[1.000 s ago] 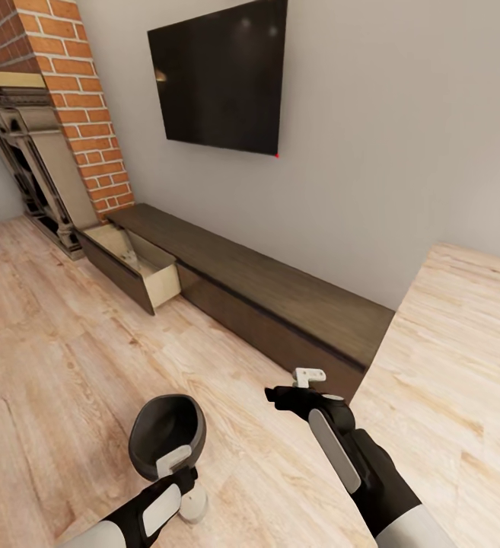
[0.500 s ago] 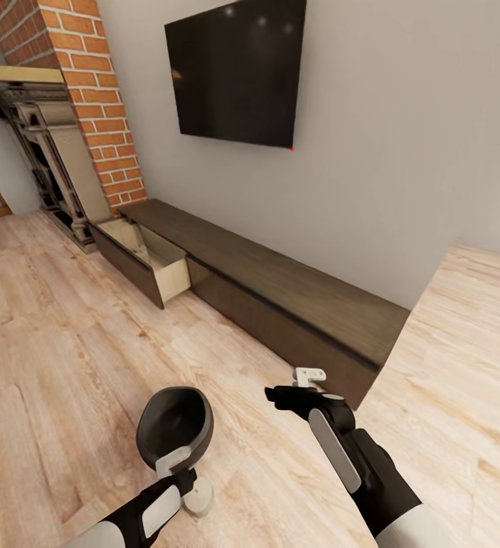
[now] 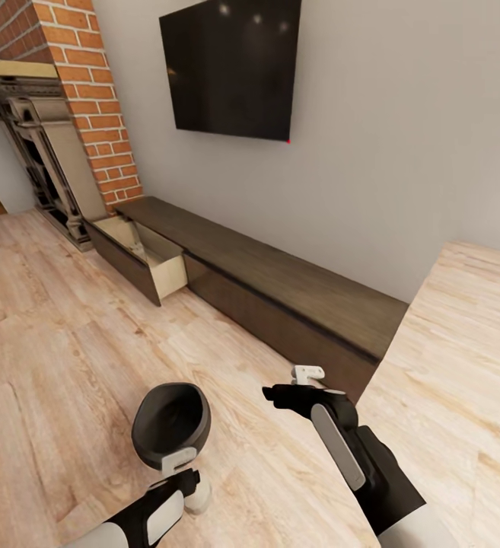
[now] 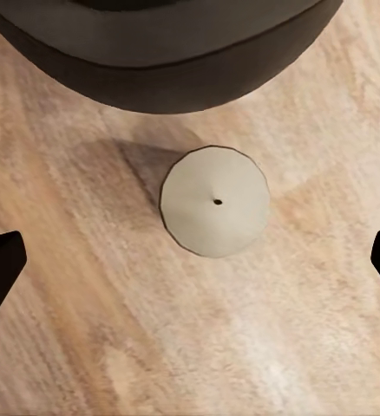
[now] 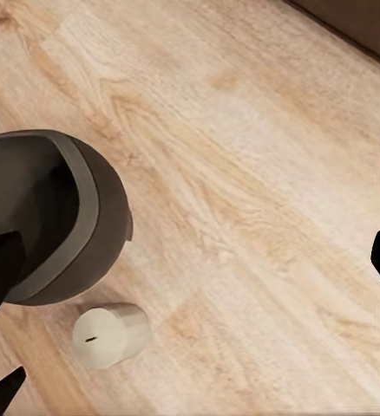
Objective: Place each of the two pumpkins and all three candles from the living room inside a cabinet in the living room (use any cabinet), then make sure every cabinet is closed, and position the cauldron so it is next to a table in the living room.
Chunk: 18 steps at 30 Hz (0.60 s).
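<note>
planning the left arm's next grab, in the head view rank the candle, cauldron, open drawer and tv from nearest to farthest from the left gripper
1. candle: on the floor right beside the left gripper.
2. cauldron: on the floor just beyond the candle.
3. open drawer: pulled out at the cabinet's end by the brick fireplace, across the floor.
4. tv: on the wall above the cabinet, farthest.

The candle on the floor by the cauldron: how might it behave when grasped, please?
The candle stands upright, short and broad, so it probably won't tip. Its round sides may slip between flat fingers. The cauldron sits close, so a nudge could bump it.
</note>
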Available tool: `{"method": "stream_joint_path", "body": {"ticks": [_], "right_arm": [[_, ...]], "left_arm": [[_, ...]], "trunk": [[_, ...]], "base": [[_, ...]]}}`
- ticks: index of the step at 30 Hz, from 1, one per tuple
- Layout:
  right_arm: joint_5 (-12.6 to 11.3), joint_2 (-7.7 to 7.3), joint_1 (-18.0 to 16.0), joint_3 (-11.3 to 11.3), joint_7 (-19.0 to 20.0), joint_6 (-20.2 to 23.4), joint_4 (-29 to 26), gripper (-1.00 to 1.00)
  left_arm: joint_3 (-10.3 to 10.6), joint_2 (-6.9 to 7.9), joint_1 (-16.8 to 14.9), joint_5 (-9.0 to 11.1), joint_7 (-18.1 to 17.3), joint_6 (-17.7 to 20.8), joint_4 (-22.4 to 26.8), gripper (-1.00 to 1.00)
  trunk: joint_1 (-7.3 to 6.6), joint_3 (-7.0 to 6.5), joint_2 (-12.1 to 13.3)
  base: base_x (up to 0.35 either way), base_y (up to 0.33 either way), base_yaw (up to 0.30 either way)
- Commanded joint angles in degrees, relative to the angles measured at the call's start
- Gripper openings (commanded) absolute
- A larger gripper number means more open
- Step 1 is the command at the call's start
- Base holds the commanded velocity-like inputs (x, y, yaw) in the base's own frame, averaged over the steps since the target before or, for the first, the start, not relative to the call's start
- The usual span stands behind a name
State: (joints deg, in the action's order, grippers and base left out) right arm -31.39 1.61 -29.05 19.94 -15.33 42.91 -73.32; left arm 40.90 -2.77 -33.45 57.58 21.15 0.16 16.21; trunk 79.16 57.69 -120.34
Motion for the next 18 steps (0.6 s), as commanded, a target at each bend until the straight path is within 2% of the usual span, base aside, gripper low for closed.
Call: {"method": "stream_joint_path", "body": {"ticks": [1, 10, 18], "right_arm": [[-0.6, -0.03, 0.0, 0.0, -0.6, 0.2, -0.1, 1.00], [-0.7, -0.11, 0.0, 0.0, -0.6, 0.5, -0.6, 1.00], [-0.7, -0.11, 0.0, 0.1, -0.6, 0.5, -0.6, 1.00]], "left_arm": [[0.5, 0.00, 0.0, 0.2, 0.4, 0.0, 0.1, 1.00], [0.6, -0.17, 0.0, -0.5, 0.4, 0.0, 0.0, 1.00], [0.5, -0.20, 0.0, -0.5, 0.4, 0.0, 0.0, 1.00]], "trunk": [[0.22, 0.22, -0.4], [2.19, 1.82, -4.0], [3.95, 3.16, -7.3]], "base": [[0.000, 0.000, -0.039], [0.000, 0.000, -0.014], [0.000, 0.000, -0.088]]}}
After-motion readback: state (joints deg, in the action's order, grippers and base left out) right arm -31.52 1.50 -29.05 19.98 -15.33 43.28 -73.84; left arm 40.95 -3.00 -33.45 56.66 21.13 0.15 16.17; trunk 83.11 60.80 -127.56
